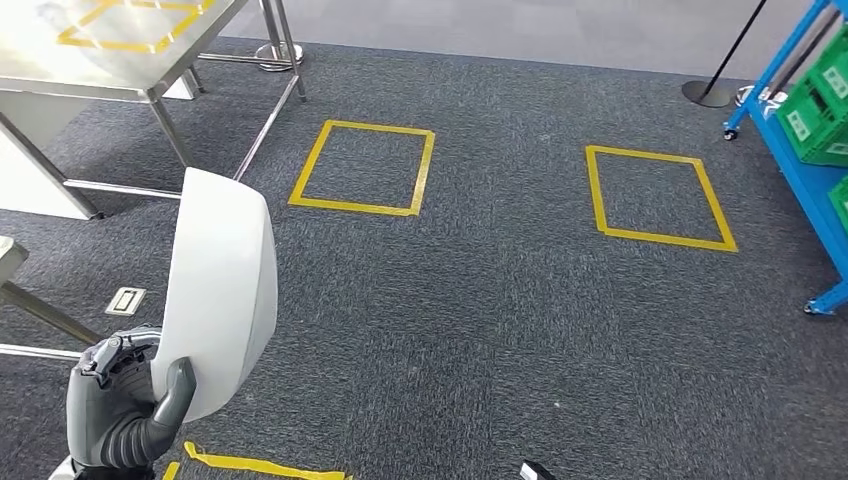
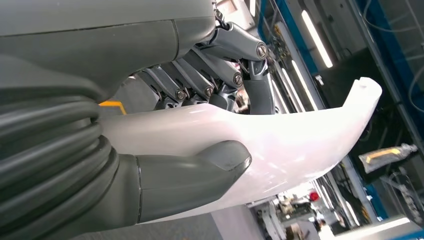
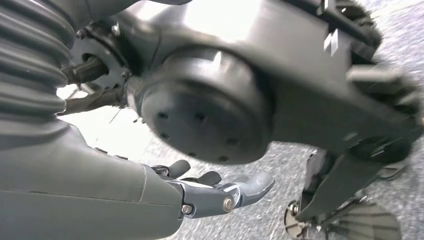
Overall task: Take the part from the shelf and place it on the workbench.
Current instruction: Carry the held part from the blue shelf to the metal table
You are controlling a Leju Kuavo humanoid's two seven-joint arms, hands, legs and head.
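Note:
The part is a smooth white curved shell, held upright at the lower left of the head view. My left hand grips its lower end, thumb across the front face. In the left wrist view the thumb presses on one side of the part and the dark fingers wrap the other side. The workbench, with a pale top and metal legs, stands at the far left. The blue shelf is at the right edge. My right hand hangs over the carpet, fingers apart and holding nothing.
Two yellow tape squares mark the grey carpet between the workbench and the shelf. Green crates sit on the shelf. A stanchion base stands at the back right. A floor socket lies near the workbench legs.

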